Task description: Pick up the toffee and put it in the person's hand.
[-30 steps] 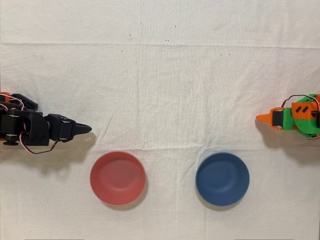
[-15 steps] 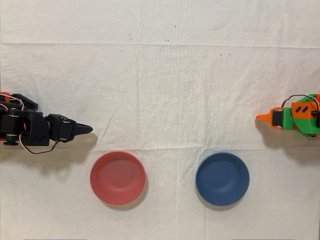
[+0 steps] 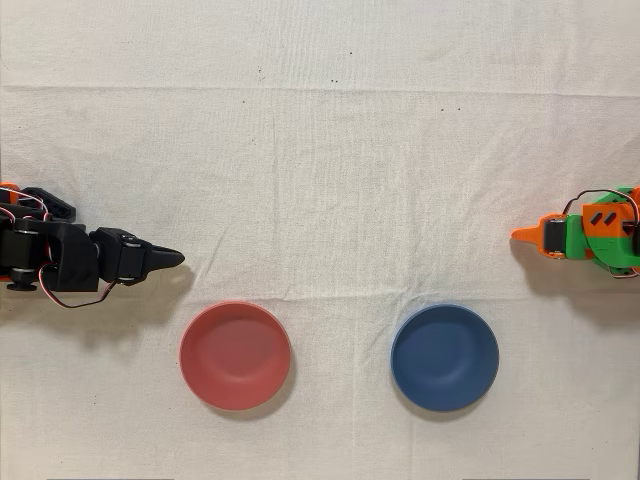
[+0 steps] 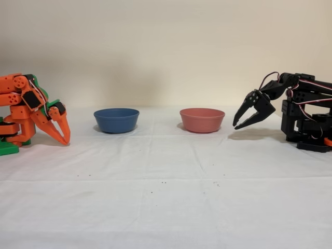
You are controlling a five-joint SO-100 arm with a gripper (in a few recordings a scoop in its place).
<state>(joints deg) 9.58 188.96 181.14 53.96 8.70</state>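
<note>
My black gripper hangs low over the white cloth at the left edge of the overhead view, pointing toward the middle. From the side, the gripper is at the right, tilted down, just right of the red bowl. Its fingertips meet and nothing is between them. The toffee is out of view. The person's hand is out of view.
A red bowl and a blue bowl stand side by side on the white cloth. The idle orange arm rests at the opposite side from mine.
</note>
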